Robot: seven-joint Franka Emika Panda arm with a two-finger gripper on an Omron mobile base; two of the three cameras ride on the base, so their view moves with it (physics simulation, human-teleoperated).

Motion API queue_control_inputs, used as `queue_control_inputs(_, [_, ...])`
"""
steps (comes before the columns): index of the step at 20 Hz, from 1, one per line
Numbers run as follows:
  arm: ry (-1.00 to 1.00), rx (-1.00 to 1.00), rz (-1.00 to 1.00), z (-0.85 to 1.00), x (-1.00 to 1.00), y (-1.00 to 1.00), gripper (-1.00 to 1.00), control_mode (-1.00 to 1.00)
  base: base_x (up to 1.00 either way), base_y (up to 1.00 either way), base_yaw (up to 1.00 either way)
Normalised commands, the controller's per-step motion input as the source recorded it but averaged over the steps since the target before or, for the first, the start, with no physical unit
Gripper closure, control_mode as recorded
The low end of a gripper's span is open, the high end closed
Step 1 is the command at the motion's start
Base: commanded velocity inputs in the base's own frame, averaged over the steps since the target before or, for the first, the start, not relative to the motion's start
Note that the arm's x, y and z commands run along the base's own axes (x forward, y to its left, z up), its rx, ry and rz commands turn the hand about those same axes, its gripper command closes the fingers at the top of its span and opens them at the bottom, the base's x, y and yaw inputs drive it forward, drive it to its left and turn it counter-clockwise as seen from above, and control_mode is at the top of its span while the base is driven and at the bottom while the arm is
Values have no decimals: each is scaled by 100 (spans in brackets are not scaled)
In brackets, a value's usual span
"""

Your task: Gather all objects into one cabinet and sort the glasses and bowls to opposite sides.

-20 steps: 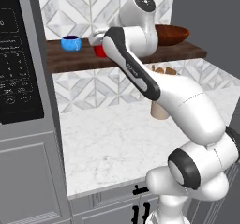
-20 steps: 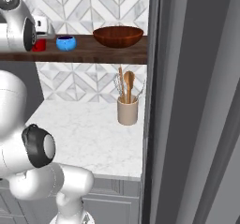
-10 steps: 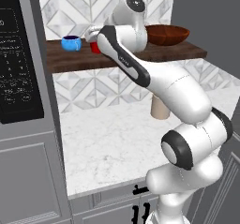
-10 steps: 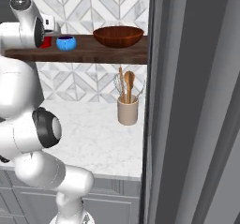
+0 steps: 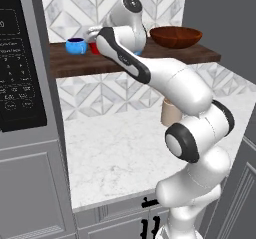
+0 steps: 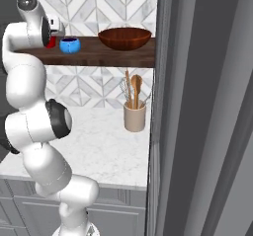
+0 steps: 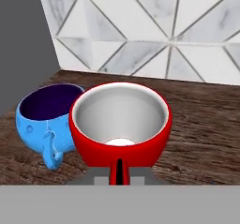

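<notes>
Gripper clamped on red cup handle, parking it beside blue cup on shelf board (bowl far end, opposite side).

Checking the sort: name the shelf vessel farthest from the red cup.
The wide reddish-brown bowl, alone at the shelf's right end; the blue cup sits beside the red cup.

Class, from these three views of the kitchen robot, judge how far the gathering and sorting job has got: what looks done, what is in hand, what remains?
Done: the brown bowl sits at the shelf's right end, and a blue cup at its left.
In hand: the gripper is shut on the red cup's handle, beside the blue cup on the shelf.
Left: letting go of the red cup. A second blue vessel can't be made out here.
</notes>
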Motion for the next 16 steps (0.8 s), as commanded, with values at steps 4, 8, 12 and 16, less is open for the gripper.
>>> queue_control_inputs(4, [0,-2,0,-29,21,18,100,-100,0,0,0])
queue_control_inputs(8, [0,-1,0,-37,4,7,100,-100,0,0,0])
queue_control_inputs(12, [0,0,0,-39,1,3,100,-100,0,0,0])
queue_control_inputs(16, [0,0,0,-37,0,4,-100,-100,0,0,0])
